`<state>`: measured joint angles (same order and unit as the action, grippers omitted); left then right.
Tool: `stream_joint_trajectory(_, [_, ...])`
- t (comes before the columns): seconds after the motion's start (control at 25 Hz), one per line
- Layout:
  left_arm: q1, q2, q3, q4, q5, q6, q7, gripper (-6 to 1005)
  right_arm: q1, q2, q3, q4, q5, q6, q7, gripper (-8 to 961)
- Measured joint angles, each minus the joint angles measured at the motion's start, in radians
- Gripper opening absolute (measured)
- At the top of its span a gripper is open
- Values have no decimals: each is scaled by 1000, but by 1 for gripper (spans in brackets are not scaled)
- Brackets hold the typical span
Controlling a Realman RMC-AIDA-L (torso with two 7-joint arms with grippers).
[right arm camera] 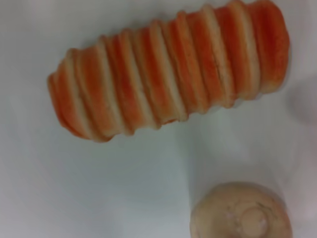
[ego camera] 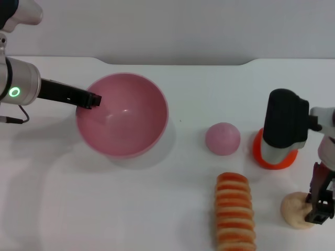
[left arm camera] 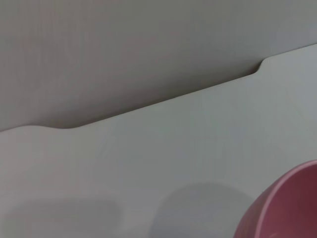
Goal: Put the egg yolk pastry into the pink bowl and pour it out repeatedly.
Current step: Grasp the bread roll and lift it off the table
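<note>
Two grippers in play. Left gripper [ego camera: 94, 99] sits at the rim of the pink bowl [ego camera: 123, 116] on its left side, fingers pinched on the bowl wall as far as the head view shows; the left wrist view shows only a slice of pink rim and bare table [ego camera: 157, 209].

Right gripper [ego camera: 320, 204] is low at the near right corner of the table, touching or just over the egg yolk pastry [ego camera: 297, 210]. Fingers lie against the pastry's right side; cannot tell whether they are spread around it or already pinching it. Right wrist view looks down on the pastry [right arm camera: 241, 212], lying on the table near the striped ridged roll [right arm camera: 168, 74] but apart from it.

Step in hand, as judged: picking up the pastry, the loading half of the cycle. Next move calls for a secure pinch on a soft, lumpy ball, a lift, then a long carry leftward, clear of the pink dome [ego camera: 223, 138] and the orange [ego camera: 275, 152], to the bowl.

Containers: pink bowl is upright and empty, nothing inside.
</note>
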<state>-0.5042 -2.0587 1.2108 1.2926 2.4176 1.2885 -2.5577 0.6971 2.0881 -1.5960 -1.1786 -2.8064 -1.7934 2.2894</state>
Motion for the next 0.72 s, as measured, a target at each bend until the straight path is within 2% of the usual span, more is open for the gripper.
stream_joint_trajectory(0.36, [-3,0,2,-14,0,-6,1,3,-23,2,-38,26,4,91,18,304])
stream_joint_trajectory(0.6, [-5,0,3,-16,0,-15,1,1,-39,2,-8,28,55,99,20,288])
stream_joint_trajectory(0.72, [-8,0,3,-18,0,-15,1,1,-48,2,36,27,63,98,24,245])
